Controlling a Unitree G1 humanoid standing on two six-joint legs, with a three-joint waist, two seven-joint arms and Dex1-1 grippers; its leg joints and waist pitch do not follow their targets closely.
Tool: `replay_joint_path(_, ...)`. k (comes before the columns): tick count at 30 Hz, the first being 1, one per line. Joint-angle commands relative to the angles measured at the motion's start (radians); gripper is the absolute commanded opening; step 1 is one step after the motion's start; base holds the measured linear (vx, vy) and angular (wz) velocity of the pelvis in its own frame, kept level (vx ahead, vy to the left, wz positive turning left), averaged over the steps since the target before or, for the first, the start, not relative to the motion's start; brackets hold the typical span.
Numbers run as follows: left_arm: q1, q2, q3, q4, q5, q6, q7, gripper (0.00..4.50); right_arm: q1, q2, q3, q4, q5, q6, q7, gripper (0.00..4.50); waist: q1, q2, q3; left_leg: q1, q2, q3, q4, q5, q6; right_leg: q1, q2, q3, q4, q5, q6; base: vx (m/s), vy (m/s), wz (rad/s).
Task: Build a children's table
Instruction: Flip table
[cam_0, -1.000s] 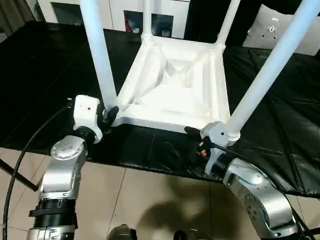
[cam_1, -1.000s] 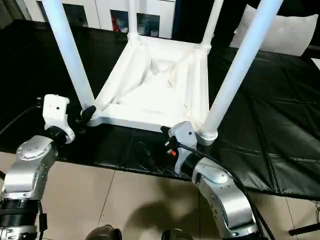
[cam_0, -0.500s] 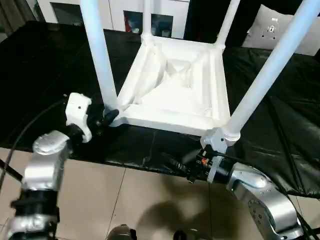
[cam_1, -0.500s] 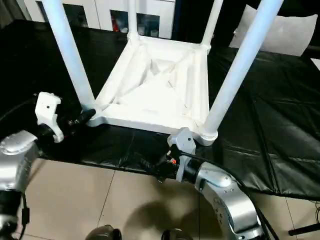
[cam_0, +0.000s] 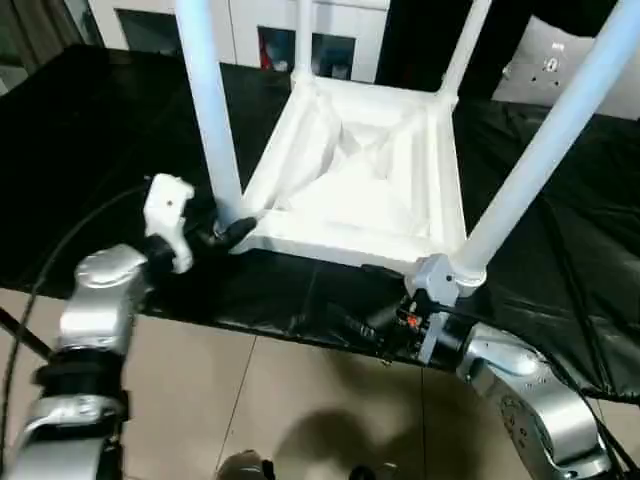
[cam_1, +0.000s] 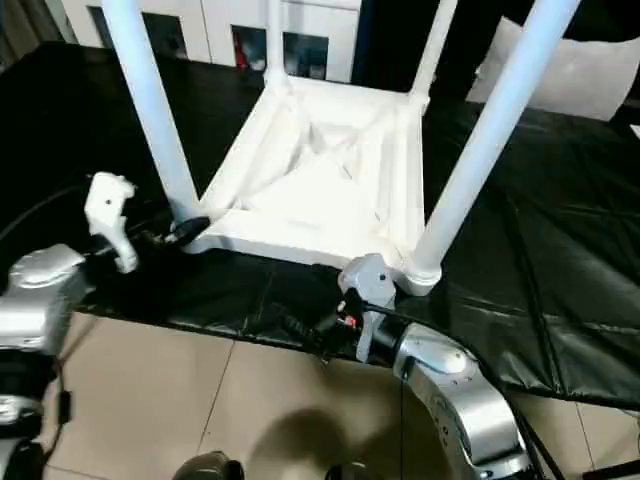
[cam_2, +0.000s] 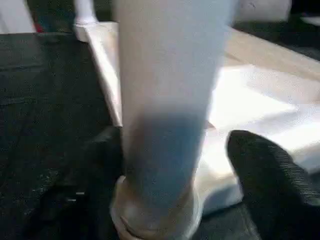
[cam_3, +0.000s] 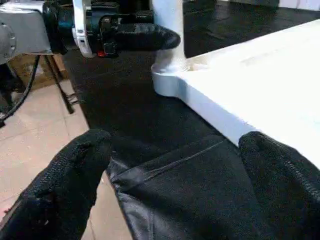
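The children's table (cam_0: 360, 190) lies upside down on the black cover, its four white legs standing up in the corner sockets. My left gripper (cam_0: 235, 231) is at the base of the near-left leg (cam_0: 205, 100). In the left wrist view that leg (cam_2: 170, 100) rises between the spread fingers (cam_2: 272, 185), with a gap on each side, so the gripper is open. My right gripper (cam_0: 350, 325) is at table level, by the near-right leg (cam_0: 540, 150). Its fingers (cam_3: 75, 170) stand wide open on nothing.
The black-covered work table (cam_0: 100, 150) ends just in front of the white table, and tiled floor (cam_0: 260, 400) lies below that edge. A flat white panel (cam_0: 550, 65) leans at the back right. A black cable (cam_0: 60, 260) runs along my left arm.
My left gripper's fingers have spread apart around the near-left leg's base. My right gripper has stayed by the near-right corner socket.
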Motion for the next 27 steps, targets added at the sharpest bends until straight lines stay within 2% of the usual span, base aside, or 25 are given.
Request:
replay_joint_path(1,-0.002,-0.018,-0.007,0.007,0.000,-0.013,0.033,3.15,-0.006,0.001,-0.006,0.008,-0.012,-0.006,-0.010,4.50,-0.003,0.016,-0.088,0.012,0.101,-0.034,-0.087,-0.099,0.023,0.053,-0.126,0.081,-0.060,-0.076,-0.240,0.000,0.000,0.00)
replay_joint_path(4,0.007,-0.026,-0.006,0.006,0.004,-0.019,0.055,3.14,-0.005,0.002,-0.002,0.007,-0.014,-0.008,-0.014,4.50,-0.003,0.013,-0.090,0.012,0.101,-0.034,-0.087,-0.101,0.024,0.054,-0.125,0.081,-0.059,-0.074,-0.236,0.000,0.000,0.00)
replay_joint_path(7,0.011,-0.027,-0.008,0.014,0.013,-0.031,0.073,2.70,-0.005,0.003,0.002,0.006,-0.016,-0.008,-0.018,4.50,-0.002,0.013,-0.092,0.011,0.101,-0.034,-0.086,-0.082,0.029,0.053,-0.123,0.080,-0.056,-0.054,-0.235,0.000,0.000,0.00)
replay_joint_path(9,0.011,-0.029,-0.006,0.017,0.009,-0.030,0.073,2.70,-0.006,0.003,0.003,0.007,-0.018,-0.007,-0.021,4.50,-0.002,0.011,-0.092,0.010,0.099,-0.034,-0.084,-0.077,0.034,0.054,-0.123,0.080,-0.056,-0.047,-0.234,0.000,0.000,0.00)
replay_joint_path(11,0.012,-0.033,-0.002,0.019,0.010,-0.024,0.087,2.26,-0.005,0.006,0.002,0.006,-0.018,-0.003,-0.026,4.50,-0.002,0.012,-0.092,0.011,0.101,-0.034,-0.085,-0.070,0.037,0.053,-0.123,0.080,-0.054,-0.043,-0.236,0.000,0.000,0.00)
replay_joint_path(13,0.012,-0.035,-0.001,0.020,0.011,-0.021,0.096,2.28,-0.004,0.008,0.002,0.006,-0.018,0.000,-0.027,4.50,-0.003,0.012,-0.092,0.011,0.101,-0.034,-0.084,-0.074,0.036,0.053,-0.123,0.079,-0.054,-0.043,-0.238,0.000,0.000,0.00)
replay_joint_path(15,0.019,-0.057,0.000,-0.003,0.009,0.011,0.148,2.25,-0.003,0.021,-0.003,0.010,-0.025,0.010,-0.053,4.50,-0.003,0.012,-0.086,0.010,0.100,-0.033,-0.087,-0.086,0.034,0.051,-0.123,0.080,-0.058,-0.063,-0.234,0.000,0.000,0.00)
replay_joint_path(17,0.026,-0.071,-0.001,-0.020,0.010,0.030,0.175,2.06,-0.002,0.028,-0.003,0.013,-0.027,0.013,-0.066,4.50,-0.003,0.012,-0.086,0.012,0.103,-0.033,-0.086,-0.105,0.027,0.050,-0.123,0.080,-0.059,-0.082,-0.239,0.000,0.000,0.00)
replay_joint_path(18,0.032,-0.081,-0.001,-0.034,0.006,0.042,0.189,2.06,0.001,0.034,-0.004,0.013,-0.029,0.014,-0.076,4.50,-0.003,0.014,-0.082,0.012,0.101,-0.033,-0.088,-0.120,0.025,0.049,-0.123,0.081,-0.063,-0.102,-0.235,0.000,0.000,0.00)
replay_joint_path(19,0.040,-0.100,0.003,-0.059,-0.011,0.067,0.203,2.06,0.002,0.047,-0.009,0.014,-0.024,0.022,-0.094,4.50,-0.003,0.012,-0.082,0.012,0.102,-0.033,-0.089,-0.123,0.022,0.049,-0.124,0.082,-0.063,-0.109,-0.234,0.000,0.000,0.00)
replay_joint_path(20,0.054,-0.140,0.021,-0.103,-0.036,0.105,0.253,2.04,0.006,0.068,-0.015,0.014,-0.020,0.035,-0.121,4.50,-0.002,0.017,-0.076,0.009,0.100,-0.034,-0.090,-0.133,0.020,0.048,-0.124,0.081,-0.068,-0.132,-0.227,0.000,0.000,0.00)
replay_joint_path(21,0.070,-0.177,0.035,-0.153,-0.069,0.150,0.288,2.03,0.010,0.089,-0.021,0.013,-0.015,0.048,-0.147,4.50,-0.004,0.015,-0.078,0.009,0.104,-0.035,-0.091,-0.140,0.014,0.050,-0.124,0.082,-0.064,-0.133,-0.230,0.000,0.000,0.00)
replay_joint_path(22,0.098,-0.250,0.062,-0.238,-0.112,0.211,0.379,2.02,0.016,0.126,-0.035,0.007,-0.004,0.083,-0.197,4.50,-0.008,0.018,-0.071,0.008,0.107,-0.038,-0.093,-0.157,0.010,0.047,-0.123,0.081,-0.066,-0.131,-0.239,0.000,0.000,0.00)
replay_joint_path(23,0.104,-0.267,0.068,-0.256,-0.123,0.223,0.398,2.02,0.018,0.133,-0.039,0.005,-0.001,0.090,-0.208,4.50,-0.010,0.015,-0.072,0.007,0.109,-0.038,-0.093,-0.152,0.011,0.049,-0.123,0.082,-0.064,-0.121,-0.246,0.000,0.000,0.00)
replay_joint_path(25,0.126,-0.350,0.098,-0.336,-0.187,0.273,0.486,2.02,0.023,0.175,-0.063,0.001,0.015,0.111,-0.260,4.50,-0.008,0.011,-0.067,0.003,0.098,-0.033,-0.089,-0.122,0.038,0.046,-0.120,0.082,-0.071,-0.127,-0.236,0.000,0.000,0.00)
replay_joint_path(27,0.135,-0.387,0.109,-0.367,-0.220,0.295,0.520,2.02,0.024,0.191,-0.073,0.002,0.020,0.116,-0.281,4.50,-0.009,0.010,-0.064,0.000,0.097,-0.033,-0.089,-0.123,0.044,0.049,-0.122,0.082,-0.072,-0.157,-0.226,0.000,0.000,0.00)
